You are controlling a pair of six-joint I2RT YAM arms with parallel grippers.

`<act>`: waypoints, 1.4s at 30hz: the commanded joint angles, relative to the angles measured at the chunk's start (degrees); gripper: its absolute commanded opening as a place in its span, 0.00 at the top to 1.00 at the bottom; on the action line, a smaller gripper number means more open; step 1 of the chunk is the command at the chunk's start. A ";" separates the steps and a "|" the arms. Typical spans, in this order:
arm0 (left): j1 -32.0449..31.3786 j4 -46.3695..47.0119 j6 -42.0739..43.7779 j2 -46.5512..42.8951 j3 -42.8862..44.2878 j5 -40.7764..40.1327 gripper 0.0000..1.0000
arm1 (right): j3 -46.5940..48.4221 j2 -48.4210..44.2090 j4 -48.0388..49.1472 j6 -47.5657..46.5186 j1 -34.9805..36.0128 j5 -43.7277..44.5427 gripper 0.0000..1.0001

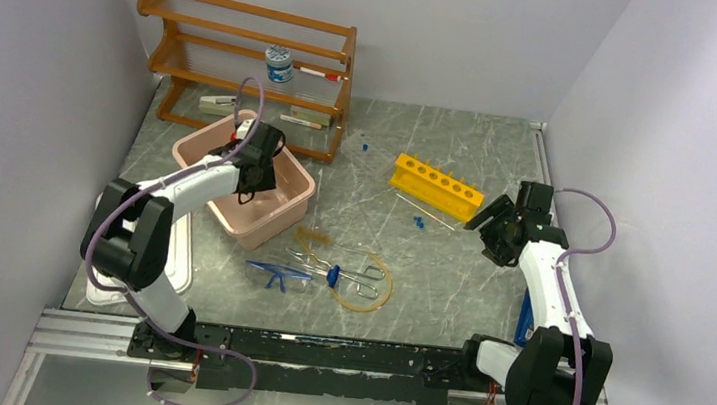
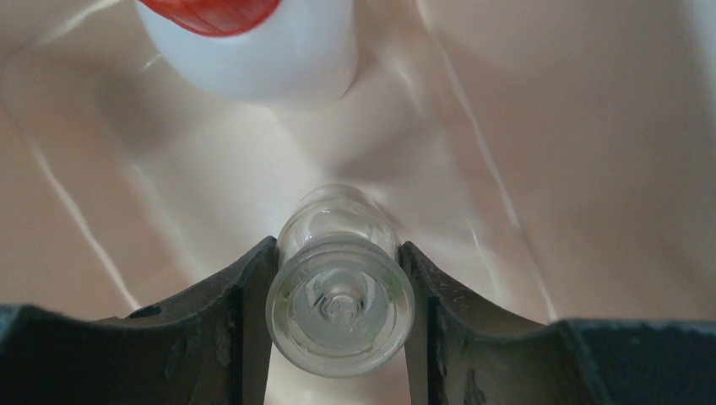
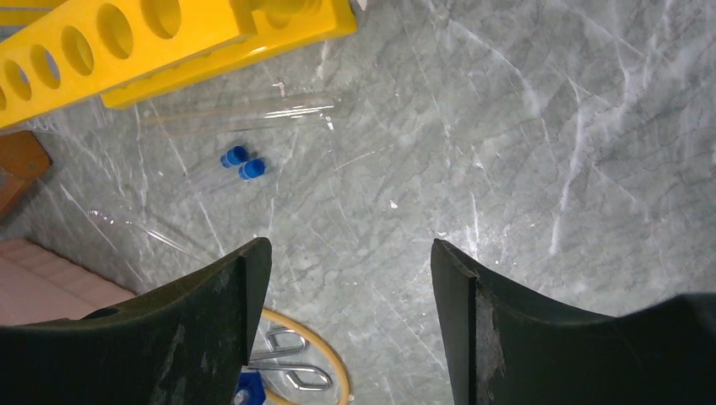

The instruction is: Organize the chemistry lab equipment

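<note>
Grey marbled table (image 1: 468, 269) carries a pink tub (image 1: 278, 216); inside it, the left end effector (image 2: 336, 249) is clamped on a small glass vessel (image 2: 338, 304), probably to release next. The right end effector (image 3: 350, 253) hangs spread near the blue-capped tubes (image 3: 243, 163).

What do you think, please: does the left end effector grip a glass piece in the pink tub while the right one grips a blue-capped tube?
No: the right wrist view shows the right end effector open and empty, the blue-capped tubes lying apart. The left end effector does grip the glass piece in the pink tub.
</note>
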 commanded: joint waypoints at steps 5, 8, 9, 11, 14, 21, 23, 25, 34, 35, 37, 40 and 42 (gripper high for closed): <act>0.36 14.44 -2.61 3.08 -4.51 0.59 0.70 | 1.94 0.86 1.49 -0.21 0.52 1.30 0.28; 0.36 16.93 -2.91 4.29 -4.97 0.95 0.68 | 2.24 1.53 1.62 -0.29 0.52 1.38 0.28; 0.36 17.29 -3.26 4.60 -4.89 0.84 0.67 | 2.36 1.65 1.63 -0.26 0.52 1.39 0.28; 0.36 18.20 -3.61 5.13 -4.79 0.74 0.63 | 2.53 1.89 1.69 -0.31 0.59 1.31 0.28; 0.31 17.94 -4.38 5.09 -4.56 0.41 0.52 | 2.98 2.07 1.39 -0.36 0.68 1.41 0.28; 0.11 13.36 -3.78 -0.16 -3.15 1.02 0.24 | 4.74 1.24 -0.05 -0.91 1.11 0.96 0.24; -0.20 11.12 -3.95 -2.14 -2.27 1.08 0.20 | 5.37 0.80 -0.55 -1.07 1.21 0.95 0.23; -0.57 8.99 -4.23 -4.53 -1.63 0.91 0.19 | 5.94 0.32 -1.18 -1.14 1.30 1.30 0.23; -0.70 0.30 -2.02 -21.03 0.89 3.74 0.25 | 8.56 -3.46 -0.31 -4.07 8.80 0.85 0.25; -0.70 -0.66 -1.12 -22.85 1.41 4.71 0.25 | 8.68 -4.03 0.41 -4.16 11.69 1.16 0.25; -0.70 -1.65 2.11 -26.12 2.61 8.02 0.26 | 8.45 -5.04 2.97 -4.05 17.07 0.77 0.27; -0.70 -5.31 5.70 -29.60 4.88 13.26 0.28 | 5.77 -6.03 9.04 -3.84 24.23 -3.01 0.34; -0.70 -7.14 6.76 -31.93 5.43 15.95 0.28 | 4.87 -5.65 12.22 -4.51 30.11 -3.27 0.38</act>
